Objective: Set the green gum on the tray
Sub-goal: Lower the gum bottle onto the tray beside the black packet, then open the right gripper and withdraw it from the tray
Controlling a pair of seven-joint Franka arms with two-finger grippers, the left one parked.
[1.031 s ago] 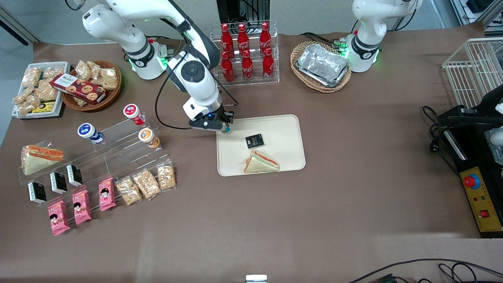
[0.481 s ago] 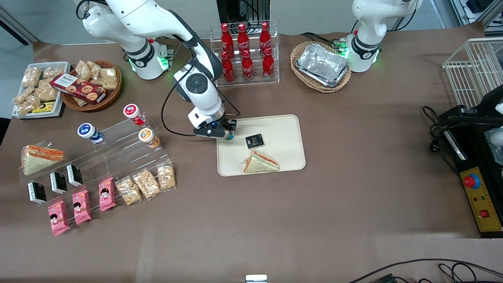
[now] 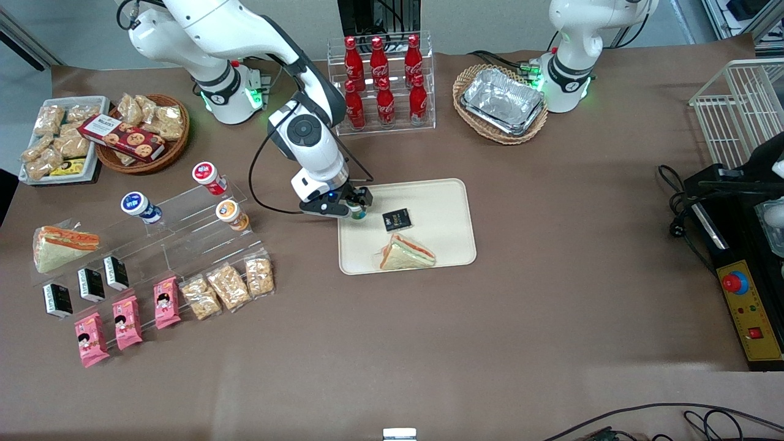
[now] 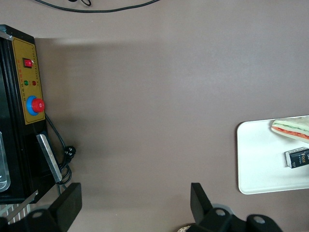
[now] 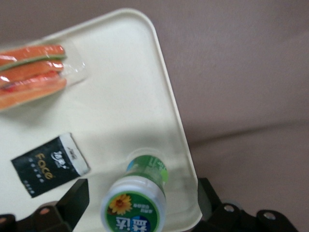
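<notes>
The green gum (image 3: 358, 214), a small canister with a green-rimmed white lid and green body, stands on the cream-beige tray (image 3: 441, 208) close to its corner nearest the working arm's base. In the right wrist view the gum (image 5: 137, 205) sits between my gripper's (image 5: 141, 189) black fingers (image 5: 75, 195), with a gap on each side. My gripper (image 3: 356, 212) is open around it, low over the tray (image 5: 120, 96). The tray's edge also shows in the left wrist view (image 4: 260, 159).
A black packet (image 3: 397, 219) and a wrapped sandwich (image 3: 407, 253) lie on the tray beside the gum. An acrylic stand with orange-lidded (image 3: 228, 211), blue-lidded (image 3: 136, 203) and red-lidded (image 3: 205, 173) canisters stands toward the working arm's end. A cola bottle rack (image 3: 380, 86) is farther from the camera.
My gripper moved with the gum from the tray's edge a little further in over the tray corner and came lower. The packet and sandwich have not moved.
</notes>
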